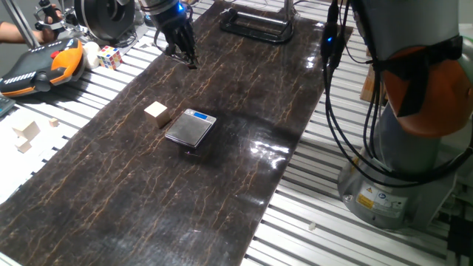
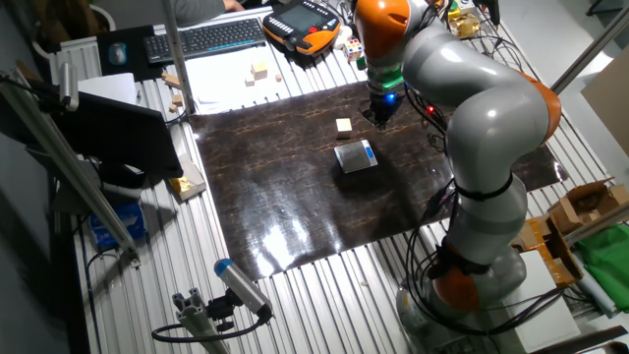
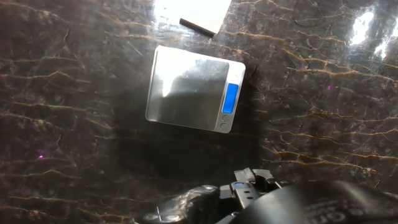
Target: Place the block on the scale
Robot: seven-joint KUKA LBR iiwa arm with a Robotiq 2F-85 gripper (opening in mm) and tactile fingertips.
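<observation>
The block (image 1: 156, 111) sits on the dark marbled mat (image 1: 148, 192), just beside the scale (image 1: 191, 127) but apart from it, on a side next to the one with the blue display (image 1: 198, 116). The scale lies flat on the mat with nothing on its silver plate; in the hand view the scale (image 3: 196, 88) fills the upper middle, display (image 3: 231, 98) toward the right edge, and the block is partly seen there, at the top edge. The gripper (image 1: 185, 53) hangs above the far end of the mat, well apart from both block and scale, fingers pointing down and holding nothing; the jaws stand together. In the other fixed view the gripper (image 2: 381, 115) is near the block (image 2: 343, 125) and the scale (image 2: 355, 156). Off the mat lie a Rubik's cube (image 1: 110, 56), an orange pendant (image 1: 41, 68) and pale wood pieces (image 1: 28, 134).
</observation>
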